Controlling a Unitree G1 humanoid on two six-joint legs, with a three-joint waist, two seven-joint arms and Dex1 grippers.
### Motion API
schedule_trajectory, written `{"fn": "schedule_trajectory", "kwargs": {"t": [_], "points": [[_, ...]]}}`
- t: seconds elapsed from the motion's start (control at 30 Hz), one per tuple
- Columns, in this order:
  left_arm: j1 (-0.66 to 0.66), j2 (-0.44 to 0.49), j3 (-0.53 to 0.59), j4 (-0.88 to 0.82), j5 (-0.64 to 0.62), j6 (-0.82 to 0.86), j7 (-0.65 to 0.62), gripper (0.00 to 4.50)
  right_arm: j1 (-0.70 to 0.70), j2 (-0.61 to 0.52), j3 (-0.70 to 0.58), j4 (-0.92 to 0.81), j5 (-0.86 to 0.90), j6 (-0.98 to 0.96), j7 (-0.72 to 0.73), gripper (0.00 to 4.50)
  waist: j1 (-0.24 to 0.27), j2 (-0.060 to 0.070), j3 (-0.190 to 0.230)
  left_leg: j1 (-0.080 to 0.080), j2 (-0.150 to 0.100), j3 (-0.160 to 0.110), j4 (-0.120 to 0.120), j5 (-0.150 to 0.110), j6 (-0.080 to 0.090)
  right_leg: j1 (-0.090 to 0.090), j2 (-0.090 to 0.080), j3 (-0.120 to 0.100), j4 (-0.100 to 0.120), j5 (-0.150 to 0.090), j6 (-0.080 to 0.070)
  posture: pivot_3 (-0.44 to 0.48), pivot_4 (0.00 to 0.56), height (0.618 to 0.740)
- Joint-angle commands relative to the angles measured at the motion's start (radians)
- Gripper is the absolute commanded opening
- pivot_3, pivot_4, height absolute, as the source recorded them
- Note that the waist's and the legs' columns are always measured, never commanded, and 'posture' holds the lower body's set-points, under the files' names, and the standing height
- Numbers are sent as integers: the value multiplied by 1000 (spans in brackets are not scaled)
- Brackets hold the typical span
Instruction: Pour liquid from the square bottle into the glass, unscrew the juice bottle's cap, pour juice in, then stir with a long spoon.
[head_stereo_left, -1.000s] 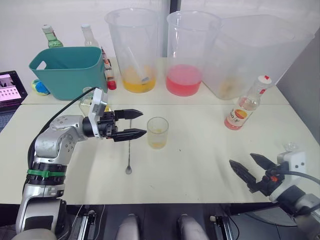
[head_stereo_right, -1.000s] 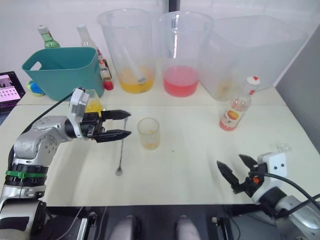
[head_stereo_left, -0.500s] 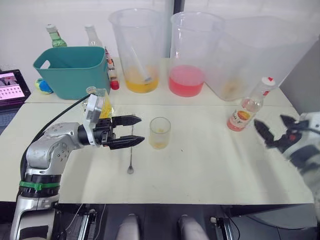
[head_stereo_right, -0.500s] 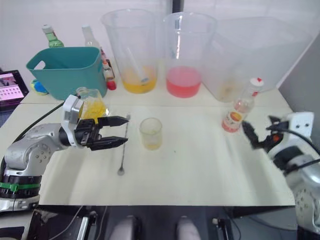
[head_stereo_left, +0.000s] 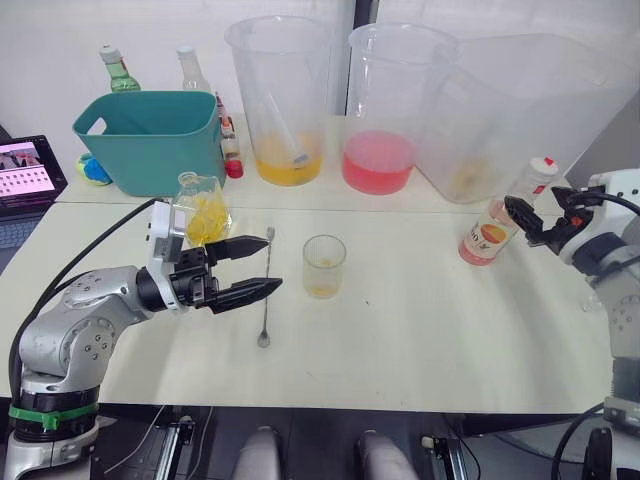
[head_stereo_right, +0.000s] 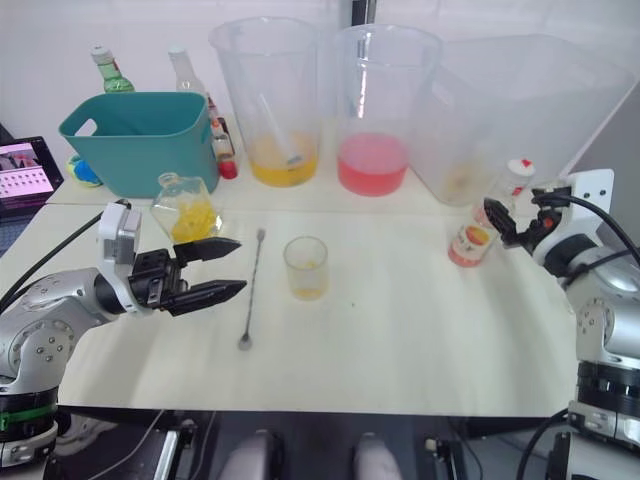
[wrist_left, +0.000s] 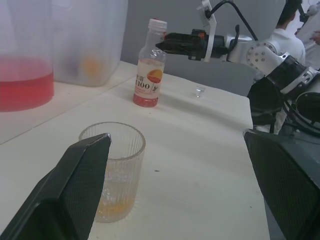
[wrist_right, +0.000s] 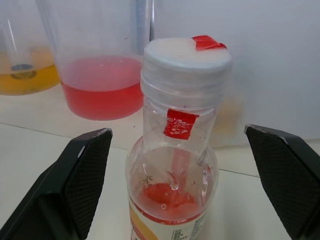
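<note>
Nearest on the cream bench (head_stereo_left: 420, 340), the left gripper (head_stereo_left: 250, 268) hovers with its jaws spread open and holding nothing, pointing toward the glass (head_stereo_left: 324, 266), which stands upright near the middle of the bench with a little yellow liquid in the bottom. Between the gripper and the glass lies the long spoon (head_stereo_left: 266, 290), flat on the bench with its tiny bowl at the near end. Just at 11 o'clock from the left gripper stands the square bottle (head_stereo_left: 203, 208), holding yellow contents. At about 3 o'clock from the glass, well apart, the juice bottle (head_stereo_left: 496, 222) stands upright with pink liquid low inside and the cap (wrist_right: 186, 55) still screwed on. The right gripper (head_stereo_left: 540, 212) sits level with the bottle's neck, its jaws open to either side of it without touching. Farther back a teal bin (head_stereo_left: 150, 140) rests at the left, and two large clear beakers and a clear rectangular tub line the rear: one beaker with yellow liquid (head_stereo_left: 283, 100), one with pink liquid (head_stereo_left: 382, 108).
</note>
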Motion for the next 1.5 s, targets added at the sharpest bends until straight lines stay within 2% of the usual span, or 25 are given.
{"fn": "schedule_trajectory", "kwargs": {"t": [0.03,0.07,0.17,0.37,0.43,0.6,0.73,0.9,1.0,1.23,1.33,1.5], "points": [[3,7,18,-44,-21,-5,23,4487,-69,-11,7,74,-30,-62,23,4500,-1,0,0,0,0,0,0,0,0,0,0,0,0,0,0,0,150,726],[8,8,19,-49,-25,-5,25,4487,-78,-8,12,89,-35,-69,29,4500,0,0,0,0,0,0,0,0,0,0,0,0,0,0,0,0,150,726],[11,8,13,-57,-27,-8,33,4500,-102,1,20,122,-44,-89,44,3695,0,0,0,0,0,-1,0,0,0,0,0,-1,0,0,0,0,150,726],[0,10,0,-47,-15,-17,31,4500,-103,7,2,108,-27,-83,52,1651,2,0,0,-1,0,-1,0,0,0,0,0,-2,0,0,0,0,150,726],[-9,14,-7,-33,-7,-22,21,4500,-94,6,-12,80,-11,-66,51,1119,3,0,0,-1,-1,-2,0,0,0,0,0,-2,0,0,0,0,150,726],[-57,24,-37,26,12,-32,-18,4500,-51,-11,-49,-57,36,6,46,1059,3,2,1,-1,-1,-2,0,0,0,0,0,-2,0,0,0,0,150,726],[-101,16,-69,75,29,-43,-56,4500,-6,-8,-100,-241,127,134,16,1059,3,3,2,-2,-1,-2,0,0,0,0,0,-3,0,0,0,0,150,726],[-163,14,-128,173,73,-76,-134,4500,109,-26,-115,-579,390,353,53,1059,1,3,2,-2,0,-3,-1,0,0,0,0,-4,0,0,-1,0,150,726],[-199,15,-159,226,100,-95,-185,4500,129,-25,-87,-696,520,433,37,1059,-2,3,2,-2,0,-4,-1,0,0,0,0,-4,-1,0,-1,0,150,726],[-234,30,-173,278,126,-104,-242,4500,76,59,87,-811,670,489,-51,1059,-1,3,2,-3,-1,-5,-1,0,0,0,0,-5,-1,0,-1,0,150,726],[-228,61,-162,279,132,-97,-264,4500,58,137,253,-832,579,457,-68,1059,-5,3,2,-4,0,-7,-1,0,0,0,1,-7,-1,0,-1,0,150,726],[-215,97,-147,275,127,-92,-280,4500,66,192,367,-860,495,429,-78,1059,1,3,2,-7,-1,-9,0,0,0,-2,0,-8,-1,-1,-1,0,150,726]]}}
